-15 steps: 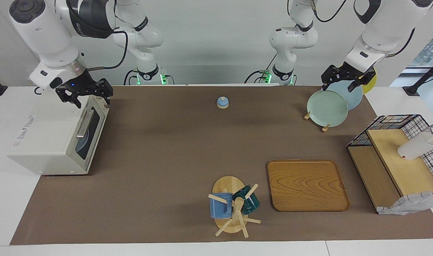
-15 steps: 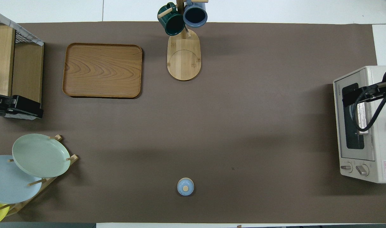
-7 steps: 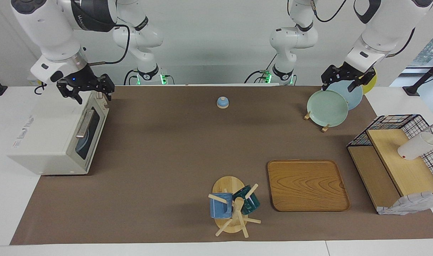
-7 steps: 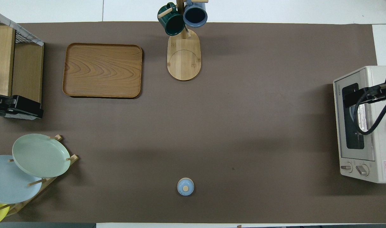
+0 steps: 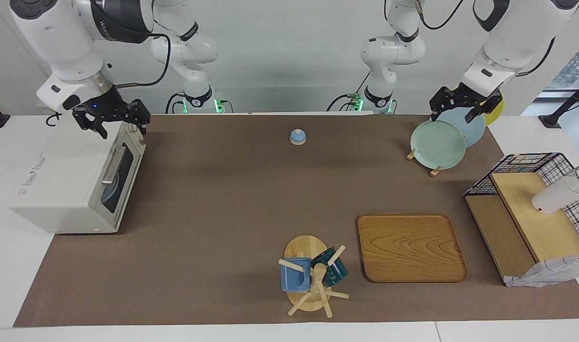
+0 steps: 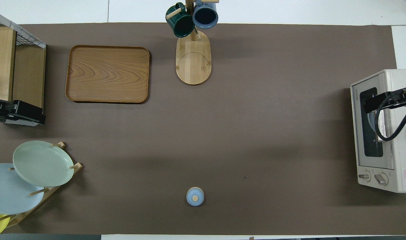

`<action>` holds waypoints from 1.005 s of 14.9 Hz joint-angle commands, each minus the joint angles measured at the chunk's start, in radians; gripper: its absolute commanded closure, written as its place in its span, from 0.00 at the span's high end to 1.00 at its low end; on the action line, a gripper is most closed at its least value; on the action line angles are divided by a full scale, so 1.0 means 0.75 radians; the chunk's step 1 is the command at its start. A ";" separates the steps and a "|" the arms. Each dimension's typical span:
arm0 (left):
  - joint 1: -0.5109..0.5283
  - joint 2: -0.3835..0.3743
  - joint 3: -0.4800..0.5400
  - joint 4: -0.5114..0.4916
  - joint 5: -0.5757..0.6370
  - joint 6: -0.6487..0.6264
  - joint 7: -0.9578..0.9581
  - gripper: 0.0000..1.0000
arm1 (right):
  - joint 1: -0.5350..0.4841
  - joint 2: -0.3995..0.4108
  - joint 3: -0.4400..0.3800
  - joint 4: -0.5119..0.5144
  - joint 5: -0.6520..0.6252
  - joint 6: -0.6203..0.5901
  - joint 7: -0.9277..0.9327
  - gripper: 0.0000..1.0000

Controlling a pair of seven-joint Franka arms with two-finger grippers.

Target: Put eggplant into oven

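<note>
The cream-white oven [image 5: 66,185] [image 6: 394,133] stands at the right arm's end of the table. Its dark glass door is shut, and something bluish shows through the glass. The eggplant is out of view in both views. My right gripper [image 5: 122,127] [image 6: 369,104] hangs open and holds nothing. It is just above the top corner of the oven on the side toward the robots. Over the plate rack at the other end of the table, my left gripper [image 5: 452,114] [image 6: 36,117] waits open, also holding nothing.
A small blue lid [image 5: 298,137] lies mid-table near the robots. Several plates lean in a wooden rack [image 5: 437,144]. A wooden tray [image 5: 410,247] and a mug tree [image 5: 313,278] sit farther out. A wire-and-wood shelf [image 5: 526,228] carries a white cup [image 5: 555,197].
My right gripper has barely moved above the oven top. The left arm, the oven and everything else stay put.
</note>
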 commanded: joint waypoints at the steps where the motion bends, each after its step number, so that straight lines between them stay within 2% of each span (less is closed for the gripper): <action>1: 0.008 -0.008 0.000 0.012 -0.004 -0.027 -0.005 1.00 | -0.009 -0.012 0.003 0.009 0.074 -0.043 0.025 1.00; 15: 0.008 -0.008 0.000 0.012 -0.004 -0.027 -0.005 1.00 | -0.015 -0.014 0.001 0.005 0.055 -0.020 0.054 1.00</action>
